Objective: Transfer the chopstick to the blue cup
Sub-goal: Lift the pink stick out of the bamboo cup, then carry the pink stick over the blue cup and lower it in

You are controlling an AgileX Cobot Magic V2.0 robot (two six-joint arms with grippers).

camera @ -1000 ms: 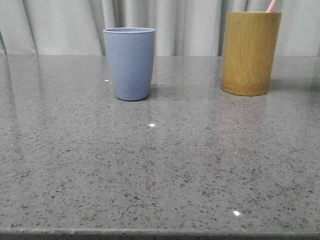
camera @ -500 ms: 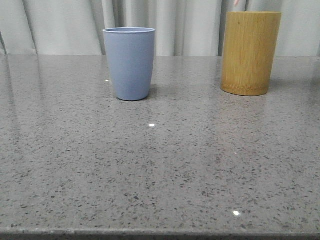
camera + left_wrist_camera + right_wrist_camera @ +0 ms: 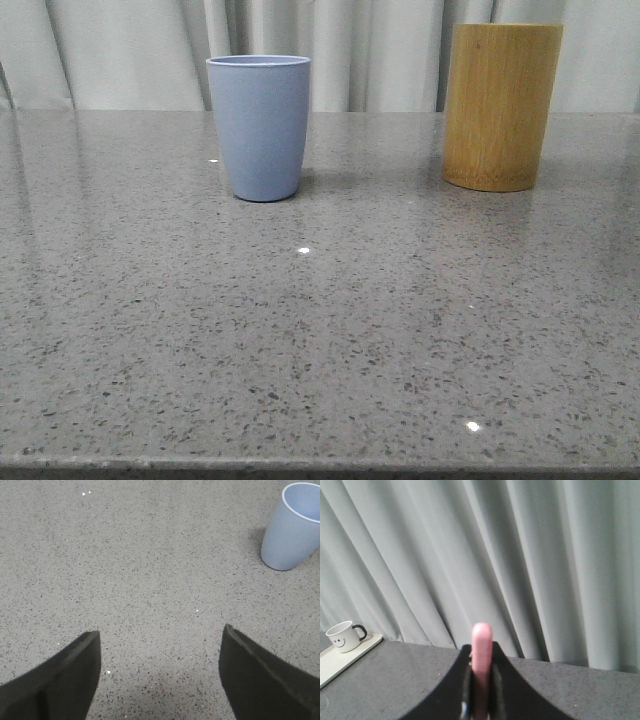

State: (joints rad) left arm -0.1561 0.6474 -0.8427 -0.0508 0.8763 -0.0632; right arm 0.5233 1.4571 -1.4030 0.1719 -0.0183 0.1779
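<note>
Right pincer (image 3: 481, 690) pinching pink chopstick (image 3: 482, 652), long axis vertical at lower centre, left pincer (image 3: 160, 672) spread over counter (image 3: 150, 555), blue cup (image 3: 294, 527) upper right.

You are not looking at any readable text, brand, label or number here. The nearest thing to a sign is showing in the right wrist view: a white mug (image 3: 343, 636) with a dark handle is carrying a small printed smiley face, two dots and a curved mouth, on the side facing the camera. The mug is sitting on a pale tray (image 3: 355, 655) at the edge of the grey table (image 3: 395, 680). The blue cup (image 3: 259, 126) and the bamboo holder (image 3: 501, 105) are showing plain sides with no markings.
</note>
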